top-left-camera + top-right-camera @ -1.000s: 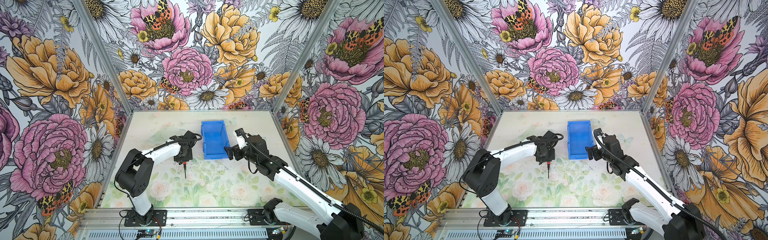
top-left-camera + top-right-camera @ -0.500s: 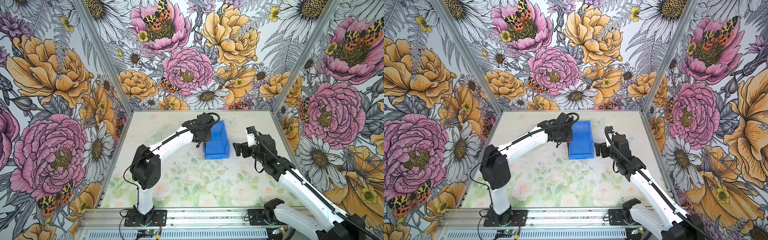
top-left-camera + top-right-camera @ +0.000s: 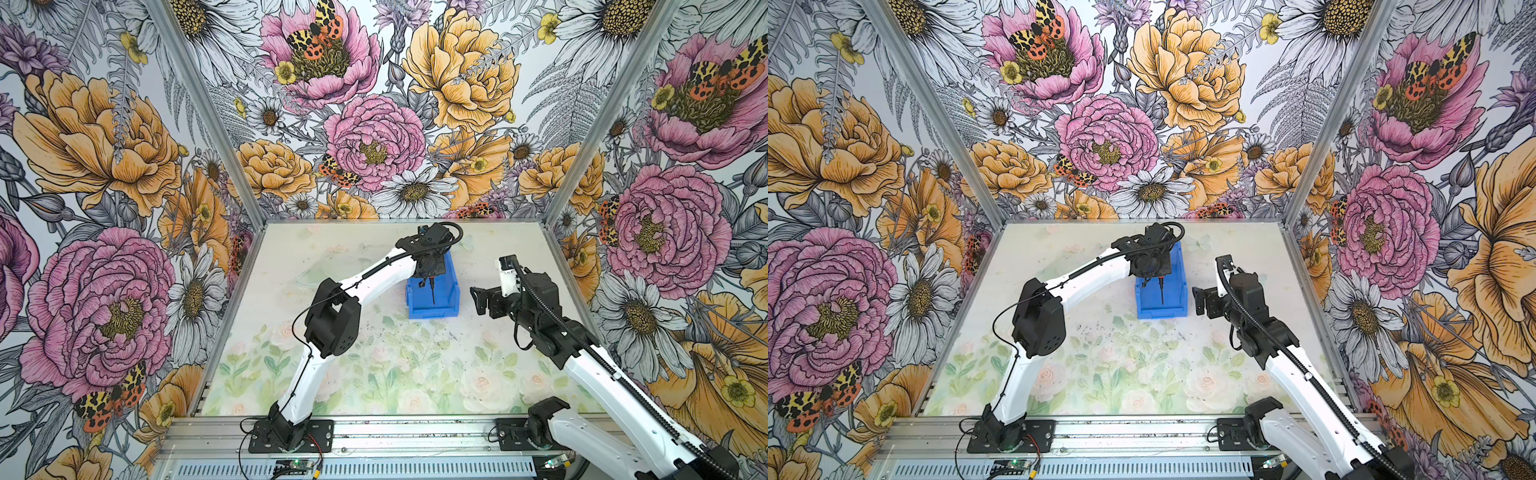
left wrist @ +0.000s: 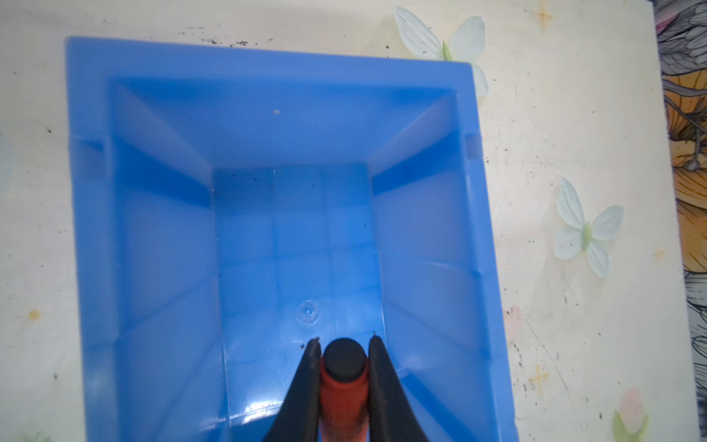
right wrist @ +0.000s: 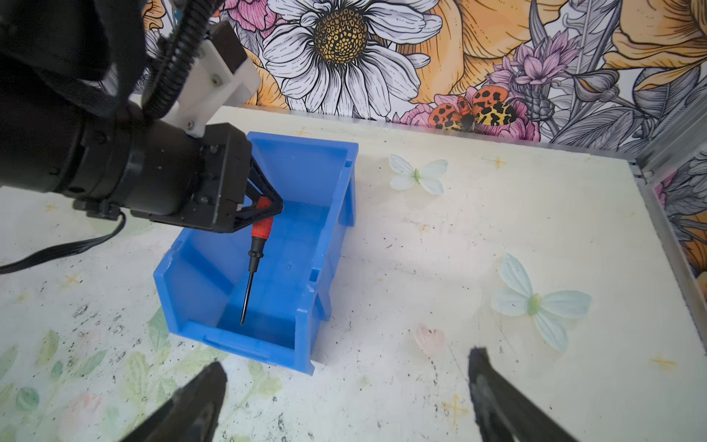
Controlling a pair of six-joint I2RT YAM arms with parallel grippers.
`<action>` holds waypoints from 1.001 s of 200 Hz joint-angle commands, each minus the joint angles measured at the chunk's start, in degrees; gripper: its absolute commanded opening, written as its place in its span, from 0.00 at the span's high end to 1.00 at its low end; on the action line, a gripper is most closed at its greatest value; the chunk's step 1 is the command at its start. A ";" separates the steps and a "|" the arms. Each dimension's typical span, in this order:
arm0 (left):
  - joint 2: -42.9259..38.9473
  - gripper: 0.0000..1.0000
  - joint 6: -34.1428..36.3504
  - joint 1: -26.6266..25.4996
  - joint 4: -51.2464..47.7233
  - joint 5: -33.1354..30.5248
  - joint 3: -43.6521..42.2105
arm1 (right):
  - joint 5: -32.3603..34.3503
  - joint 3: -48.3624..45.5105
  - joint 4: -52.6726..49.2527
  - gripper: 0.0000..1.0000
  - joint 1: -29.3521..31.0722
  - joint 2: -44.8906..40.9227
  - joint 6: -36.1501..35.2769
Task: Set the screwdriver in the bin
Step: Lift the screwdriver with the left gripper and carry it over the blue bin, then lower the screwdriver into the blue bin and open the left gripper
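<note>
My left tool [image 5: 267, 208] is clamped on the red-orange handle of the screwdriver [image 5: 257, 245]. The screwdriver hangs straight below the tool, shaft down, inside the blue bin [image 5: 306, 168]. In the right wrist view the tip sits low between the walls, toward the lowered front lip, but I cannot tell whether it touches the floor. In the left wrist view the black end cap is pinched between the two fingers [image 4: 306, 386]. The bin floor lies directly beneath the tool, with walls on either side and ahead of it. I judge the carry done and the release to be the step in hand.

To do it well, I would ease the tool slightly lower so the drop is short. Then I would open the jaws slowly and evenly, so the handle does not cling to one finger and swing out over the low lip. After that I would lift straight up, clear of the rim.

My right tool [image 5: 344, 382] stands open and empty above the tabletop [image 5: 459, 248], beside the bin and apart from the left tool. I would leave it parked there.
</note>
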 commanded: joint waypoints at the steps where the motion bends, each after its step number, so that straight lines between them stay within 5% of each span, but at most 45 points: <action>1: 2.22 1.00 0.11 -0.30 -0.09 -4.46 2.59 | -1.71 1.29 -1.57 0.01 -0.46 -0.88 0.35; 200: 12.38 0.92 -0.28 0.22 0.13 -4.66 2.93 | 1.02 1.61 -1.46 0.01 -0.96 -1.46 -0.24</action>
